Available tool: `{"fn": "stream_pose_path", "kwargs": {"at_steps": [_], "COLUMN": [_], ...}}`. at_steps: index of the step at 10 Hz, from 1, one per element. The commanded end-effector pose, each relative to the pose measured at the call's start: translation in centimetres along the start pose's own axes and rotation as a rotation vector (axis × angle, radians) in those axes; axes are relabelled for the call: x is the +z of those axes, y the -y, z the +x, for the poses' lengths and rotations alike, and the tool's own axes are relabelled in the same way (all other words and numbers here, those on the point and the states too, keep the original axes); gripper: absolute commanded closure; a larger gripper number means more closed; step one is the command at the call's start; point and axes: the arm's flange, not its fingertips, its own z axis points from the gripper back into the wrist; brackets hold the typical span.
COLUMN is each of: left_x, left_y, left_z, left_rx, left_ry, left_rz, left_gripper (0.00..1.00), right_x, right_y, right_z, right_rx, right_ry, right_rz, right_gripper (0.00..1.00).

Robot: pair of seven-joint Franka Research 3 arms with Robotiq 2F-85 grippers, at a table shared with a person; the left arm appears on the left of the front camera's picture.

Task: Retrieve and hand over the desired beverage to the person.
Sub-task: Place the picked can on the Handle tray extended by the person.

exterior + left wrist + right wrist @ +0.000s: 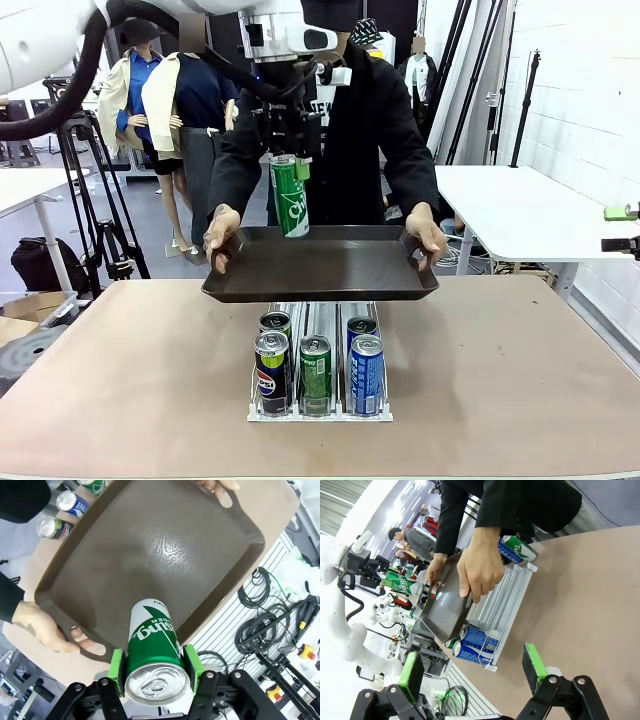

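My left gripper (288,163) is shut on the top of a green can (290,197), which hangs tilted over the back of a dark brown tray (330,270). The person (370,120), in a black jacket, holds the tray by both handles above the table. In the left wrist view the green pads (193,661) clamp the green can (153,650) over the tray (150,555), near the edge by one hand (42,625). I cannot tell whether the can touches the tray. My right gripper (472,667) is open and holds nothing, well above the table.
A wire rack (318,408) with several cans, among them a Pepsi can (271,370) and a blue can (367,373), stands on the tan table (520,380) below the tray. A white table (520,205) is at the far right. Cables lie on the floor (260,620).
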Motion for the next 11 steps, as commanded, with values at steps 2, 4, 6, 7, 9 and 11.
{"fn": "stream_pose_path", "kwargs": {"at_steps": [2,4,6,7,9,11], "left_x": [-0.2,-1.3,-2.4,-2.9,-3.8,-4.9], "left_y": [0.3,0.4,0.2,-0.2,-1.1,-1.7], "left_z": [2.2,2.5,2.6,2.7,2.8,2.5], "left_rx": [0.017,0.012,0.032,0.045,0.061,0.082], "left_ry": [-0.038,-0.050,-0.064,-0.063,-0.069,-0.075], "left_rz": [0.029,0.042,0.053,0.059,0.044,0.049], "left_gripper": [1.00,1.00,1.00,1.00,1.00,1.00], "right_x": [0.0,0.0,0.0,0.0,0.0,0.0], "right_y": [0.0,0.0,0.0,0.0,0.0,0.0], "right_z": [-0.1,-0.1,-0.1,-0.1,-0.1,-0.1], "right_rx": [-0.006,-0.006,-0.006,-0.006,-0.006,-0.006], "right_ry": [0.002,0.002,0.002,0.002,0.002,0.002], "right_rz": [0.003,0.003,0.003,0.003,0.003,0.003], "right_gripper": [0.00,0.00,0.00,0.00,0.00,0.00]}}
